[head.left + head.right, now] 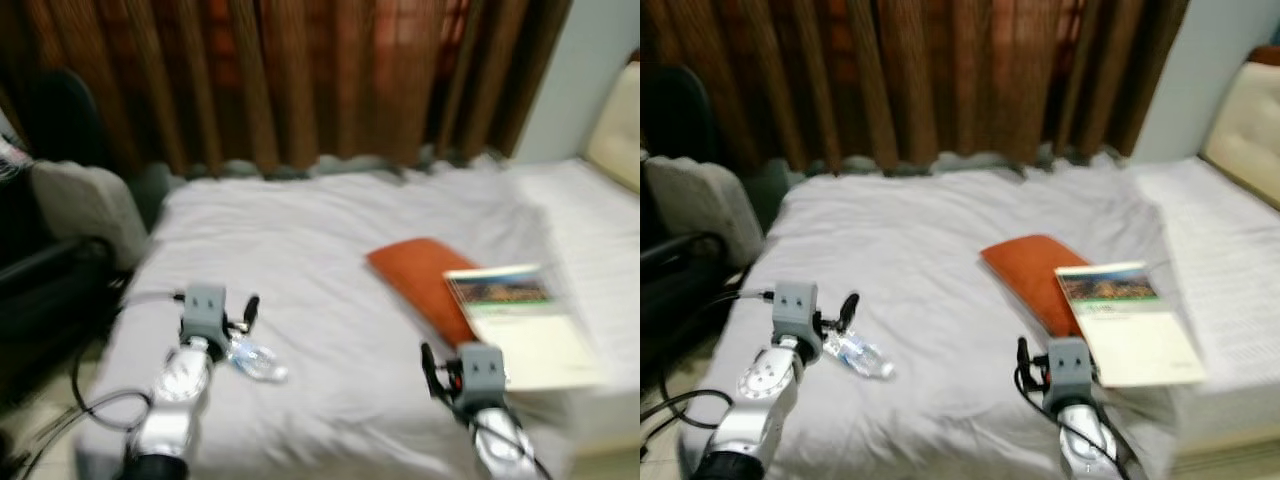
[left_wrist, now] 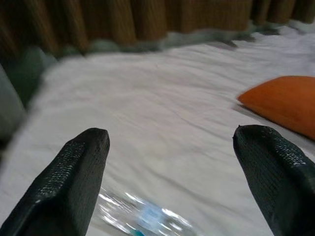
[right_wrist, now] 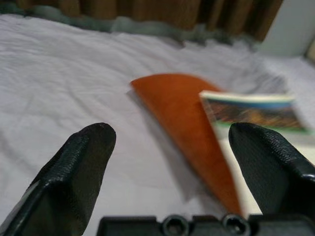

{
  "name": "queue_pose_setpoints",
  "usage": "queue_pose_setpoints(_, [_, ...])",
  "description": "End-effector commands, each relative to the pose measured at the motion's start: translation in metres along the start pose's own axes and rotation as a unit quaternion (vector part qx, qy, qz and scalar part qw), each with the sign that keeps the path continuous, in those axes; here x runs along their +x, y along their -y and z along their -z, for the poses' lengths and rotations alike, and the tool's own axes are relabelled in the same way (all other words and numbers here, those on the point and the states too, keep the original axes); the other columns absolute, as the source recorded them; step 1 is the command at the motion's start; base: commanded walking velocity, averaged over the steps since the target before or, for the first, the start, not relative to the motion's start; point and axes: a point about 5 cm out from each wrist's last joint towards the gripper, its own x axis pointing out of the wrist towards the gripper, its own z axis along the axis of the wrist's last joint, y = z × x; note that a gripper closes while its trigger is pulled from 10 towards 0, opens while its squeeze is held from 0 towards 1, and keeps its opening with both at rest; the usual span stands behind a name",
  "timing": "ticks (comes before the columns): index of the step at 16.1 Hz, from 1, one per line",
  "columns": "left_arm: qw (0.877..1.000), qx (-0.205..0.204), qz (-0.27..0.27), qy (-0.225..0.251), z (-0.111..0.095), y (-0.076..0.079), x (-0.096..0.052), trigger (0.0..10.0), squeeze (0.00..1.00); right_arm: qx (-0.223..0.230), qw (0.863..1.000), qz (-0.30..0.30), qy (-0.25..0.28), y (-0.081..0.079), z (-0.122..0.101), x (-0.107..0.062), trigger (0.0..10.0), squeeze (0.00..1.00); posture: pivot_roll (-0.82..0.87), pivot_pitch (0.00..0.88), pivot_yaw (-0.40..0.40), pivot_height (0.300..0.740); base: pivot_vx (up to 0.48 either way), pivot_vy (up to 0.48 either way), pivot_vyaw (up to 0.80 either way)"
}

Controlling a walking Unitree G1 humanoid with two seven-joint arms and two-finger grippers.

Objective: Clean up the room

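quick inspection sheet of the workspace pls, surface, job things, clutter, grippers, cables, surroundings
surface: bed under a wrinkled pale sheet
job's things: clear plastic bottle lying on the sheet by the left gripper; orange cushion with a booklet overlapping its right edge
clutter: nothing seen beyond these
grippers: left gripper open, well above the bottle; right gripper open, aimed at the cushion and booklet, holding nothing
cables: black cables looping beside the left arm, off the bed's edge
surroundings: brown curtain behind the bed; grey chair on the left; pale wall on the right
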Motion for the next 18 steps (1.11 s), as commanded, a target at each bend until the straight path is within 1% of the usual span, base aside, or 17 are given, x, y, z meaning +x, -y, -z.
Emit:
queue_pose_setpoints(1, [1.000, -0.006, -0.016, -0.015, 0.011, -0.004, -0.005, 10.0, 0.00, -0.012, 1.000, -0.010, -0.005, 0.004, -0.003, 0.002, 10.0, 0.00, 0.01, 0.000, -0.054, 0.740, 0.000, 0.000, 0.00])
queue_pose_setpoints(2, [1.000, -0.003, -0.003, -0.021, 0.017, 0.000, -0.008, 10.0, 0.00, -0.019, 0.999, 0.023, -0.013, 0.014, -0.002, 0.003, 10.0, 0.00, 0.02, 0.000, -0.052, 0.740, 0.000, 0.000, 0.00])
queue_pose_setpoints(3, [0.999, 0.008, 0.011, -0.039, 0.026, 0.002, -0.010, 10.0, 0.00, -0.035, 0.996, 0.079, -0.033, 0.027, 0.003, -0.003, 10.0, 0.00, 0.02, 0.000, -0.046, 0.740, 0.000, 0.000, 0.00])
queue_pose_setpoints(4, [0.998, 0.021, 0.021, -0.053, 0.036, 0.002, -0.016, 10.0, 0.00, -0.022, 0.992, 0.112, -0.058, 0.035, 0.014, -0.017, 10.0, 0.00, 0.02, 0.000, -0.040, 0.740, 0.000, 0.000, 0.00])
queue_pose_setpoints(5, [0.998, 0.021, 0.012, -0.058, 0.044, -0.004, -0.027, 10.0, 0.00, 0.005, 0.994, 0.088, -0.060, 0.030, 0.021, -0.028, 10.0, 0.00, 0.01, 0.000, -0.038, 0.740, 0.000, 0.000, 0.00])
queue_pose_setpoints(6, [0.997, 0.060, -0.005, -0.039, 0.042, -0.014, -0.053, 10.0, 0.00, 0.070, 0.997, 0.022, -0.028, 0.015, 0.018, -0.039, 10.0, 0.00, 0.02, 0.000, -0.032, 0.740, 0.000, 0.000, 0.00])
queue_pose_setpoints(7, [0.997, 0.068, -0.016, -0.026, 0.036, -0.018, -0.063, 10.0, 0.00, 0.098, 0.995, 0.001, -0.016, 0.010, 0.016, -0.043, 10.0, 0.00, 0.02, 0.000, -0.031, 0.740, 0.000, 0.000, 0.00])
queue_pose_setpoints(8, [0.996, 0.075, -0.049, 0.002, 0.016, -0.030, -0.080, 10.0, 0.00, 0.112, 0.993, -0.025, 0.003, 0.004, 0.007, -0.050, 10.0, 0.00, 0.03, 0.000, -0.030, 0.740, 0.000, 0.000, 0.00])
queue_pose_setpoints(9, [0.997, 0.062, -0.045, 0.015, 0.003, -0.034, -0.092, 10.0, 0.00, 0.103, 0.994, -0.033, 0.002, 0.003, 0.005, -0.057, 10.0, 0.00, 0.04, 0.000, -0.030, 0.740, 0.000, 0.000, 0.00])
queue_pose_setpoints(10, [0.997, 0.061, -0.038, 0.020, 0.000, -0.034, -0.098, 10.0, 0.00, 0.096, 0.995, -0.034, -0.003, 0.003, 0.008, -0.061, 10.0, 0.00, 0.05, 0.000, -0.033, 0.740, 0.000, 0.000, 0.00])
queue_pose_setpoints(11, [0.998, 0.055, -0.016, 0.017, -0.002, -0.029, -0.098, 10.0, 0.00, 0.091, 0.995, -0.038, -0.010, 0.003, 0.011, -0.067, 10.0, 0.00, 0.05, 0.000, -0.032, 0.740, 0.000, 0.000, 0.00])
queue_pose_setpoints(12, [0.999, 0.044, 0.003, 0.010, 0.001, -0.018, -0.090, 10.0, 0.00, 0.094, 0.994, -0.046, -0.011, -0.002, 0.012, -0.064, 10.0, 0.00, 0.06, 0.000, -0.038, 0.740, 0.000, 0.000, 0.00])
queue_pose_setpoints(13, [0.999, 0.038, 0.005, 0.007, 0.002, -0.015, -0.086, 10.0, 0.00, 0.095, 0.994, -0.054, -0.008, -0.004, 0.011, -0.060, 10.0, 0.00, 0.06, 0.000, -0.039, 0.740, 0.000, 0.000, 0.00])
queue_pose_setpoints(14, [0.999, 0.034, 0.003, 0.004, 0.001, -0.014, -0.086, 10.0, 0.00, 0.096, 0.994, -0.058, -0.007, -0.005, 0.009, -0.058, 10.0, 0.00, 0.06, 0.000, -0.038, 0.740, 0.296, -0.375, 0.69])
queue_pose_setpoints(15, [0.999, 0.044, 0.009, -0.016, 0.004, -0.013, -0.081, 10.0, 0.00, 0.097, 0.994, -0.058, -0.007, -0.005, 0.007, -0.051, 10.0, 0.00, 0.07, 0.000, -0.038, 0.740, 0.296, -0.375, 0.66])
queue_pose_setpoints(17, [0.998, 0.052, 0.032, -0.025, 0.005, -0.010, -0.075, 10.0, 0.00, 0.085, 0.995, -0.054, 0.000, -0.005, 0.005, -0.050, 10.0, 0.00, 0.06, 0.000, -0.035, 0.740, 0.304, -0.368, 0.64])
queue_pose_setpoints(18, [0.998, 0.052, 0.032, -0.025, 0.005, -0.010, -0.075, 10.0, 0.00, 0.085, 0.995, -0.054, 0.000, -0.005, 0.005, -0.050, 10.0, 0.00, 0.06, 0.000, -0.035, 0.740, 0.304, -0.368, 0.63])
